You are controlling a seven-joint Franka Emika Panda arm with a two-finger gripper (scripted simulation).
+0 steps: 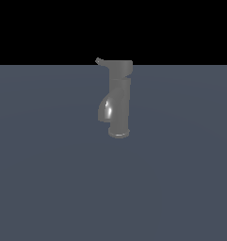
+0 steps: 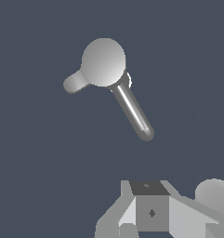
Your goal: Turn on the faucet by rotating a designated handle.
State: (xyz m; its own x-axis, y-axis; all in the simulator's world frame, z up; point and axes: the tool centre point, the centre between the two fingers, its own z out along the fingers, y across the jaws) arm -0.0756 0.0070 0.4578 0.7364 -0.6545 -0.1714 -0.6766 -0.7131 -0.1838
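The faucet (image 1: 118,99) stands upright on the flat blue-grey floor (image 1: 49,179), a little above the middle of the exterior view, its flared round base resting on the surface. It is a dark grey glossy cylinder, and a short curved spout bulges from its side toward the exterior view's left, catching a bright highlight. At the top sits a wider cylindrical cap, and from the cap's upper edge the handle (image 1: 99,60) pokes out as a small thin stub, angled up and toward the exterior view's left. No arm shows in the exterior view. In the wrist view the camera looks down on the faucet (image 2: 103,62): the round top of the cap appears as a pale disc, a short rounded stub (image 2: 75,82) juts from one side of it, and a longer glossy rod with a bright streak runs out from beneath the disc in another direction. Part of the gripper (image 2: 150,211) fills the lower edge of that view, well apart from the faucet; its fingertips are cut off by the frame, so I cannot tell whether the fingers are spread or pressed together. There are no containers in either view.
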